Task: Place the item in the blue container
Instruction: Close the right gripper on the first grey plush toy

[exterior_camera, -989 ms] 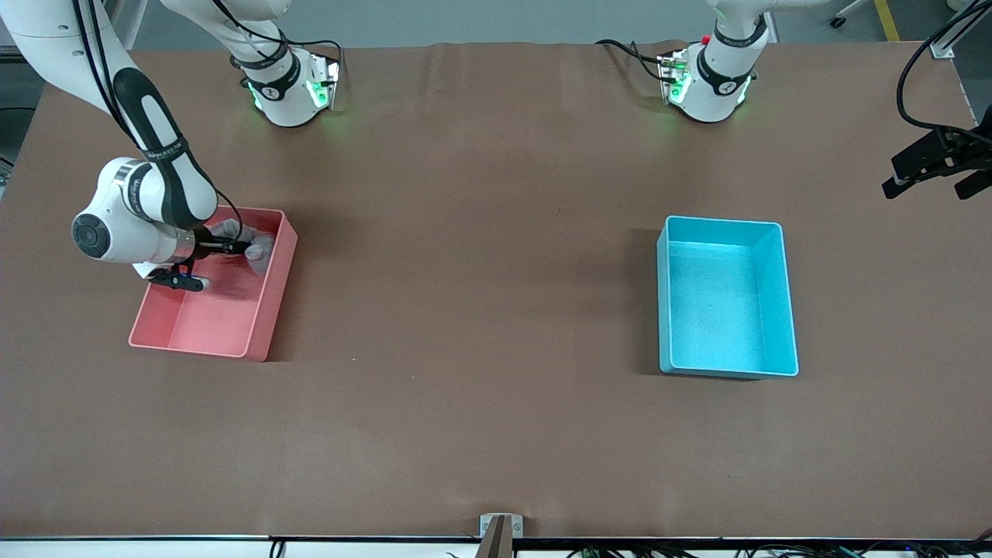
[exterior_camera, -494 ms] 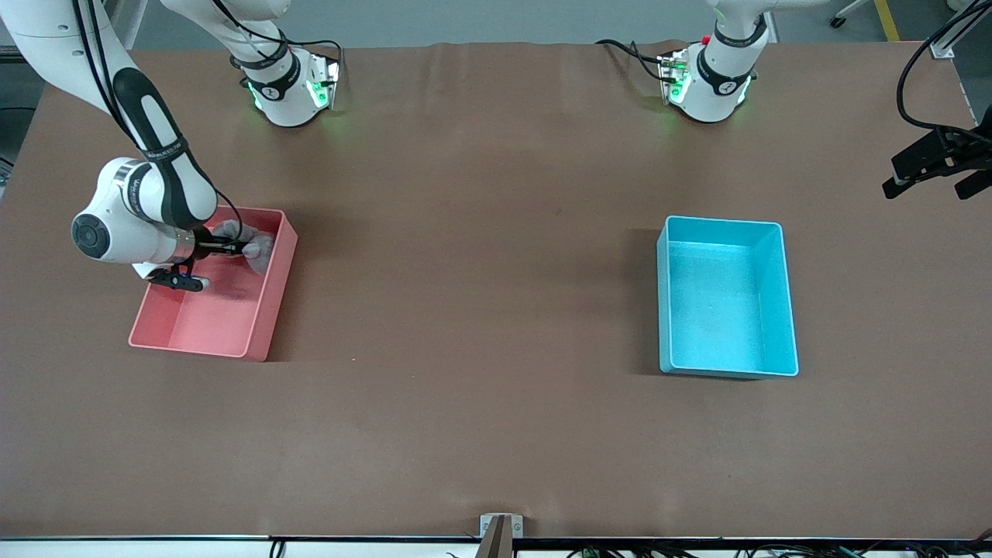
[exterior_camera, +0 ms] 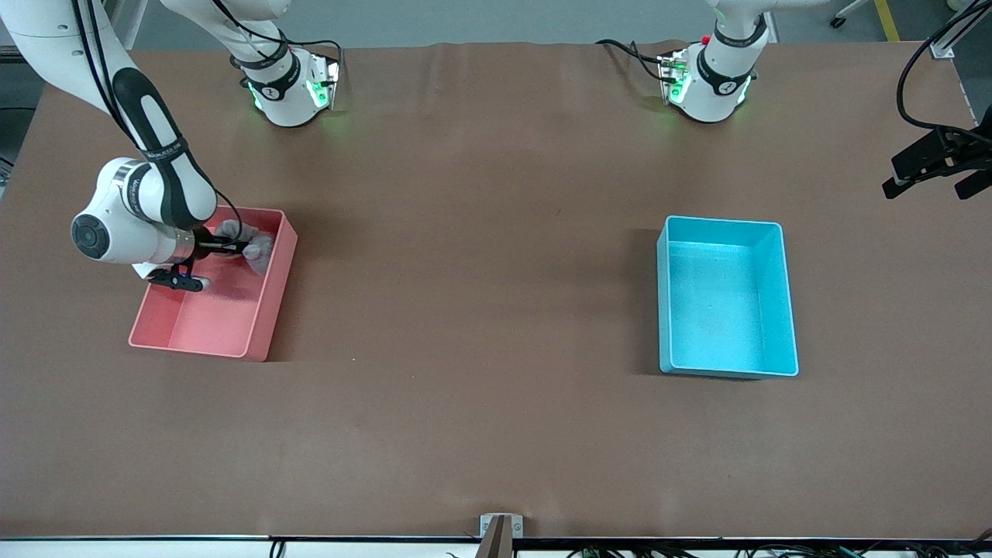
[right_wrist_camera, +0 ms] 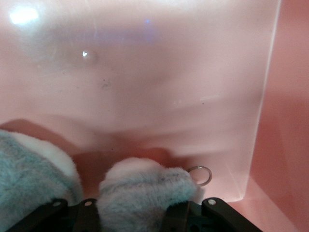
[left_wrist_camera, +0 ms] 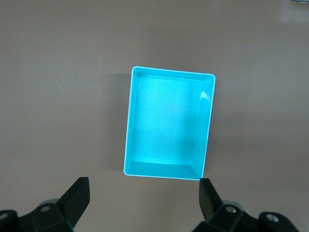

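Fingers [right_wrist_camera: 87,215] around upright plush toy [right_wrist_camera: 145,186]

The blue container [left_wrist_camera: 169,126] sat on the brown table [left_wrist_camera: 58,72]. The left gripper [left_wrist_camera: 144,195] hung over it, fingers [left_wrist_camera: 77,195] spread wide.

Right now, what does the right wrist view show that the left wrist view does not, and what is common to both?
Only the right wrist view: the pink bin from inside, a grey and white plush toy between the right gripper fingers, and a small metal ring beside the toy.

Only the left wrist view: the blue container, with nothing in it, seen from above, and the left gripper open over the table.

Both: a bin and that arm's own dark gripper fingers.
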Robot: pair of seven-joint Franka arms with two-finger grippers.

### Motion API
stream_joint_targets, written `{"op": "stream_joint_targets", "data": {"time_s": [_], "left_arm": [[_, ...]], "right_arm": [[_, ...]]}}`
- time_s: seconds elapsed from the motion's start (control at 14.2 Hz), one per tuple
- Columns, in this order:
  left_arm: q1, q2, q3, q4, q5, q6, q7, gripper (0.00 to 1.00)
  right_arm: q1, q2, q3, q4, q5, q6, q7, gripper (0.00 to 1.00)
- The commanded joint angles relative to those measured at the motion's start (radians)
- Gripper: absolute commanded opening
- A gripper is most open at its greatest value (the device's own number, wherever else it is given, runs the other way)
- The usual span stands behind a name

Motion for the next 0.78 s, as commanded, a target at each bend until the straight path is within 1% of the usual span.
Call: {"op": "stream_joint_targets", "data": {"time_s": [0.0,0.14,0.35,0.49,0.71], "left_arm": [[0.006,-0.005,-0.005,0.004,0.017,-0.012,0.008,1.0],[0.006,-0.005,-0.005,0.004,0.017,-0.012,0.008,1.0],[0.006,-0.005,-0.005,0.004,0.015,-0.012,0.008,1.0],[0.006,-0.005,-0.005,0.004,0.015,-0.012,0.008,1.0],[0.006,-0.005,-0.005,0.004,0.015,-0.012,0.008,1.0]], "right_arm": [[-0.013,0.006,0.014,0.023,0.014,-0.038,-0.004,0.14],[-0.013,0.006,0.012,0.04,0.014,-0.06,-0.004,0.05],[-0.013,0.006,0.012,0.066,0.014,-0.077,-0.005,0.03],[-0.013,0.006,0.012,0.129,0.012,-0.144,-0.007,0.03],[-0.023,0.009,0.01,0.288,0.004,-0.332,-0.005,0.03]]}}
